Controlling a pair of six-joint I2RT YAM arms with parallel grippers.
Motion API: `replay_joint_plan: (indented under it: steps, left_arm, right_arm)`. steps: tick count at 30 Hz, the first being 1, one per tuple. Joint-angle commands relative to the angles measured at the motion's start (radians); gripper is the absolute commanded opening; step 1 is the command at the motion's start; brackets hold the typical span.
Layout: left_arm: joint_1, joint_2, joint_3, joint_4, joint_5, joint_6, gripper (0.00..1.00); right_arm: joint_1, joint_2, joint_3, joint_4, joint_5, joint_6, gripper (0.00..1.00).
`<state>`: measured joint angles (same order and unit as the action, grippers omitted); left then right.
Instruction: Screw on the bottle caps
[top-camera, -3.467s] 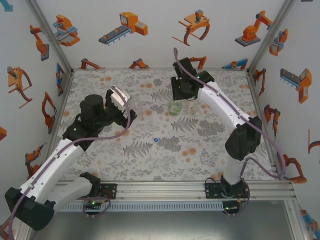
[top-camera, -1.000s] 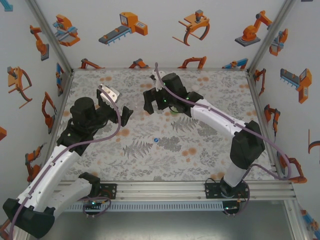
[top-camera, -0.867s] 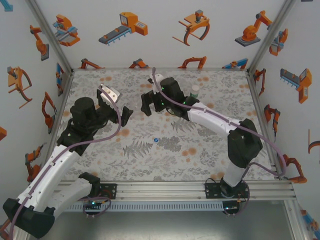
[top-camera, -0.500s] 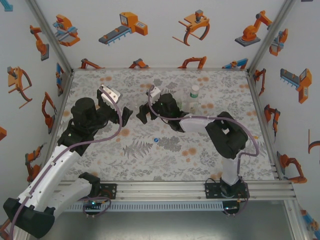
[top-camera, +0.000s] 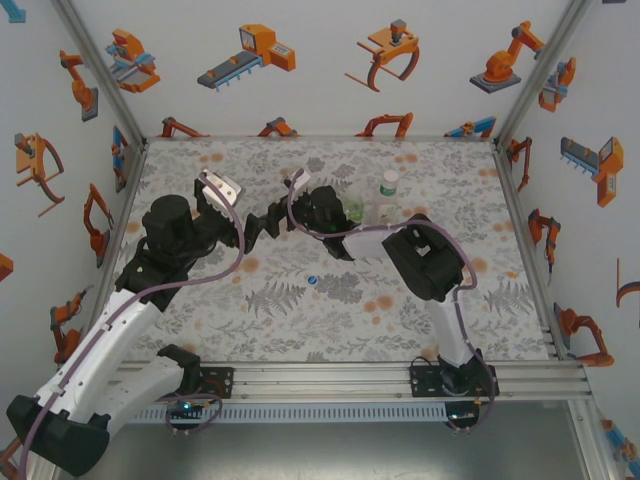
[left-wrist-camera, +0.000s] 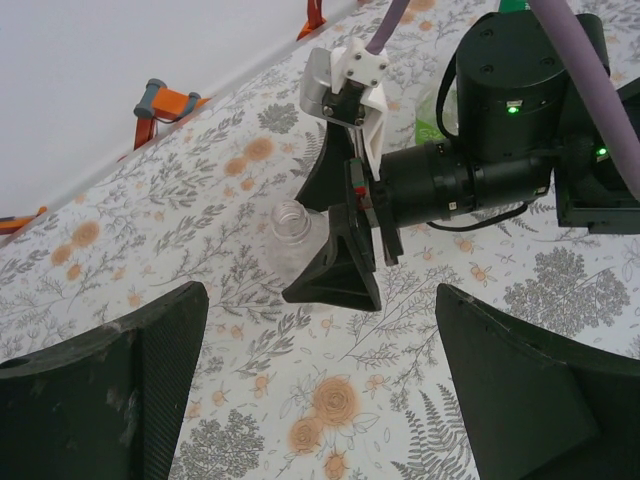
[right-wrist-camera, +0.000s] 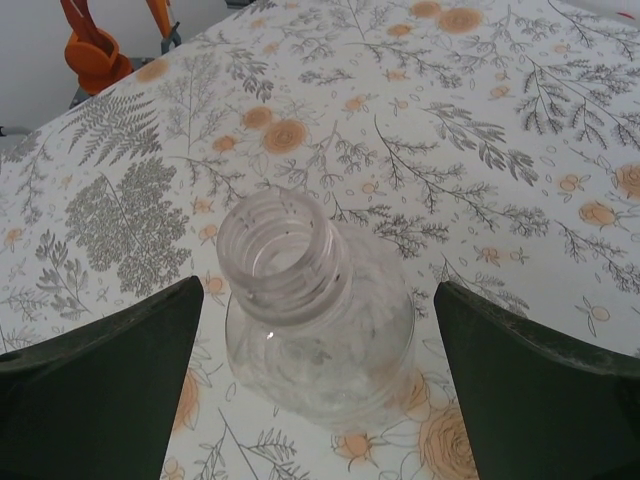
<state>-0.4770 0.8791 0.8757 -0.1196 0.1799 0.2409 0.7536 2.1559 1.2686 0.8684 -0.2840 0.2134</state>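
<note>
1. Top external: the right gripper sat just beside the left gripper; the blue cap lay in front of both, well apart.
2. Left wrist: left jaws stood wide and empty; the uncapped clear bottle stood upright ahead.
3. Right wrist: right jaws stood wide, flanking that bottle without touching.

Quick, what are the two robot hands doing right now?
Left gripper: open, empty.
Right gripper: open, jaws either side of the clear bottle, not touching.
</note>
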Motion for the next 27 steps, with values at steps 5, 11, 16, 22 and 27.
replay_joint_plan:
  steps: [5,11,16,22,27]
  left_arm:
    - [0.005,-0.006,-0.003,0.032,0.031,0.003,0.86]
    - [0.005,-0.002,-0.003,0.031,0.035,0.001,0.86]
    - [0.005,0.002,-0.001,0.031,0.038,0.000,0.86]
    - [0.005,0.001,-0.001,0.030,0.039,0.000,0.86]
    - [0.005,0.001,-0.003,0.036,0.046,-0.005,0.86]
  right_arm:
    - [0.006,0.042,0.058,0.044,-0.011,0.024,0.79]
    - [0.007,0.047,0.058,0.037,-0.021,0.027,0.71]
    - [0.007,0.036,0.052,0.033,-0.017,0.026,0.63]
    - [0.006,-0.011,0.035,0.002,-0.007,0.028,0.50]
    - [0.007,-0.105,-0.028,-0.011,0.011,0.043,0.44]
